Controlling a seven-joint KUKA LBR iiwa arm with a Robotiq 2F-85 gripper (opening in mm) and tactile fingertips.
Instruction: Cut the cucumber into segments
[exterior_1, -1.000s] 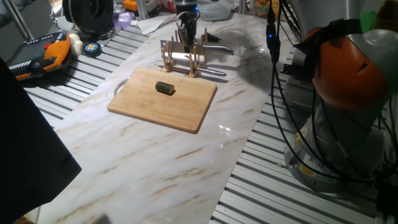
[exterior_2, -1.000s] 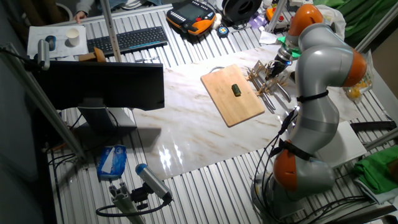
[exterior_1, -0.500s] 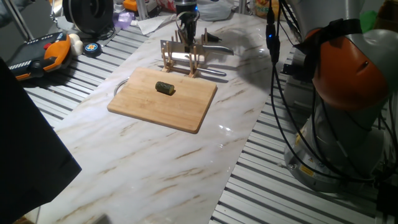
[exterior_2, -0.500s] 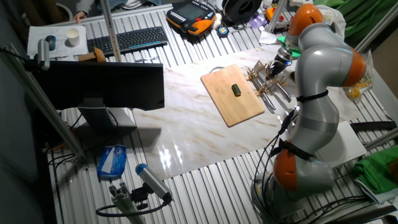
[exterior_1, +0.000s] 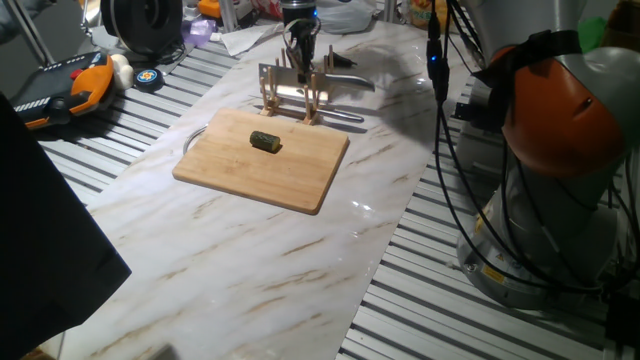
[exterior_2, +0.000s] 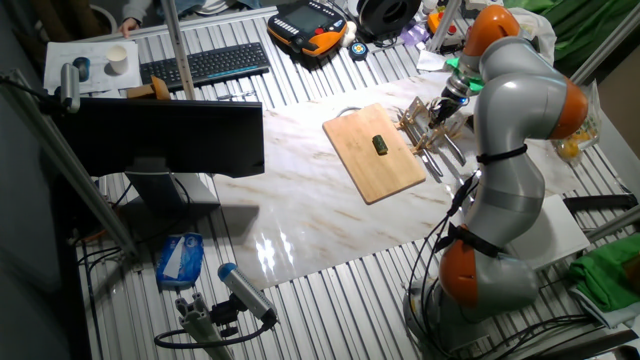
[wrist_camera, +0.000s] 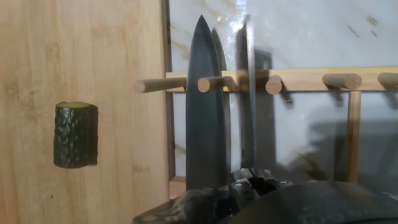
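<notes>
The arm (exterior_2: 520, 130) is reaching over the marble worktop (exterior_1: 250, 250) toward the wooden rack (exterior_1: 290, 92) standing just behind the cutting board (exterior_1: 262, 160). The board is lying near the worktop's far end, with the rack touching or almost touching its far edge. The cucumber (exterior_1: 265, 141) is resting on the board, toward the edge nearest the rack, lying on its side in one uncut piece; the hand view is showing it as a single stubby green cylinder (wrist_camera: 75, 135) with a pale cut end. No segments are lying anywhere, so the cutting itself is not yet begun.

The gripper (exterior_1: 301, 45) is hovering at the rack, and in the hand view a knife (wrist_camera: 207, 112) is pointing away from the camera, its blade standing between the rack's pegs. The fingers are hidden at the bottom of that view, so I cannot tell whether they are closed on the knife's handle or merely standing around it. Judging from this, the step in hand is fetching the knife; carrying it to the cucumber and slicing are all left.

Around the worktop, slatted metal surfaces are carrying clutter: beyond the board's left side a keyboard (exterior_2: 205, 62), a monitor (exterior_2: 165, 140) and an orange-and-black pendant (exterior_1: 65, 85).
</notes>
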